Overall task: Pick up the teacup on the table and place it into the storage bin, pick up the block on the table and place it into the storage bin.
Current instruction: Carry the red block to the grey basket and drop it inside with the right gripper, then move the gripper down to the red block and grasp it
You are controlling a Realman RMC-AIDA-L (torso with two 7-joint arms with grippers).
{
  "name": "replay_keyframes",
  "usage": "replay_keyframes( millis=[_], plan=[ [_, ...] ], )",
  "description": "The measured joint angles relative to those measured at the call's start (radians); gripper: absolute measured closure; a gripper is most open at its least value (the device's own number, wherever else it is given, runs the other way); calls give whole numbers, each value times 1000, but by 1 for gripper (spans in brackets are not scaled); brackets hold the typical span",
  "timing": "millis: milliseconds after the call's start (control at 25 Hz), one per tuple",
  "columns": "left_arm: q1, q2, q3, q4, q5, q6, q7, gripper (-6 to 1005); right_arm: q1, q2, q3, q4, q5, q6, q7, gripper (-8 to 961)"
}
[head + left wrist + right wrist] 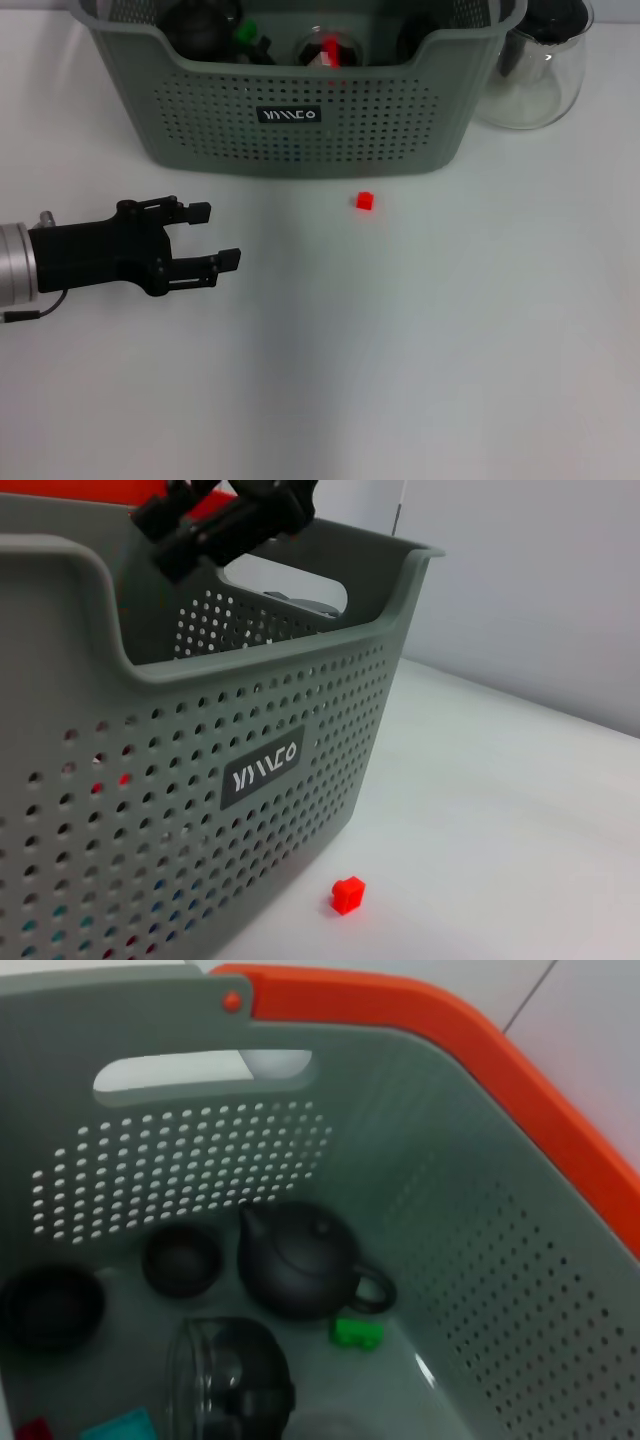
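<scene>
A big grey-green storage bin (300, 120) with small holes in its sides sits at the far side of the white table (420, 350). A black label (289, 115) with white letters is on its front wall. A little red block (365, 202) lies on the table just in front of the bin, near it but not touching. The left gripper (220, 236) hangs low over the table on the left, well apart from the block, and its two black fingers (200, 212) are spread wide with nothing between them. In the left wrist view the block (348, 894) sits close to the bin's holey wall (180, 810), and the other arm's black gripper (225, 520) shows over the bin's top edge. That right gripper is partly open. The right wrist view looks down into the bin (480, 1260). Inside are a dark teapot (300, 1260), a small dark teacup (181, 1258), another dark cup (50, 1307), a glass jar (230, 1380) and a green block (357, 1332). A clear glass teapot (535, 65) stands on the table just to the right of the bin.
</scene>
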Motion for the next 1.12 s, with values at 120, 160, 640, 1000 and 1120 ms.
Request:
replay_keyframes(
  millis=[120,160,640,1000,1120],
  plan=[
    [-1,0,1,0,2,0,0,217,-15,0,0,-12,4,6,0,603],
    [-1,0,0,0,2,0,0,217,-20,0,1,-20,8,8,0,592],
    [-1,2,-5,11,-5,21,3,217,-300,-11,27,-670,366,-274,9,209],
    [1,3,-5,23,2,26,16,217,-541,-27,73,-862,728,-733,-156,188],
    [5,3,-5,30,2,29,17,217,-612,-18,85,-844,762,-868,-258,187]
  ],
)
